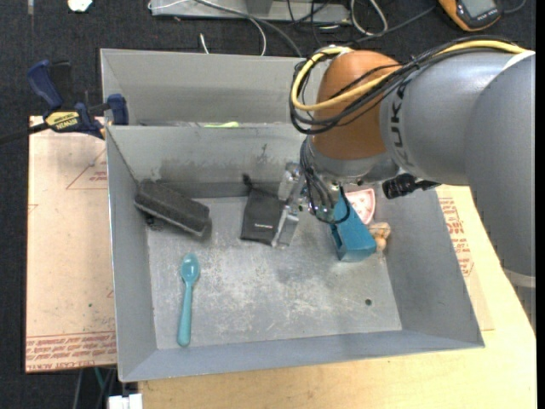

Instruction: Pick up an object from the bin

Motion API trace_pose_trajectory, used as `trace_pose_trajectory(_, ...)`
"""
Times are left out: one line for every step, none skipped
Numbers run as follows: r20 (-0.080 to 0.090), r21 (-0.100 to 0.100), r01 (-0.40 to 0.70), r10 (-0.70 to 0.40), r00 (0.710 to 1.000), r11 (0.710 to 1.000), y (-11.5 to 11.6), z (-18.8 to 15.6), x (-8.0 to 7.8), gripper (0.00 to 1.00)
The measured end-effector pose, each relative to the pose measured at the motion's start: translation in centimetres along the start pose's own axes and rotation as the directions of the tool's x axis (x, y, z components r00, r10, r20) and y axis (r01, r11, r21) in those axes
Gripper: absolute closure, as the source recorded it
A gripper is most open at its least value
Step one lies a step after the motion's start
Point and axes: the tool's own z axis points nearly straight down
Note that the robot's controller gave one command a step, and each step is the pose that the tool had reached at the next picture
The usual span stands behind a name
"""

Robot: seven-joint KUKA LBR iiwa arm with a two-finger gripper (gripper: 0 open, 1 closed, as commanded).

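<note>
My gripper (289,213) hangs below the orange wrist cover, low in the middle of the bin near the back wall. Its metal tip stands against the right edge of a dark grey block (259,217) lying on the floor. Just to the gripper's right lies a blue plastic piece (353,237), tilted. Behind that piece is a white packet with red print (364,203), and a small tan thing (381,239) lies at its right side.
A black oblong brush-like block (173,208) lies at the back left. A light-blue plastic spoon (186,301) lies at the front left, bowl pointing to the back. The arm covers the bin's back right part.
</note>
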Motion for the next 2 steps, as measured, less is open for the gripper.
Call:
trace_pose_trajectory(0.01,-0.005,0.061,-0.061,0.998,0.998,-0.7,2.7,-0.3,0.0)
trace_pose_trajectory(0.0,-0.002,0.086,-0.086,0.996,0.996,-1.3,6.0,-0.3,0.0)
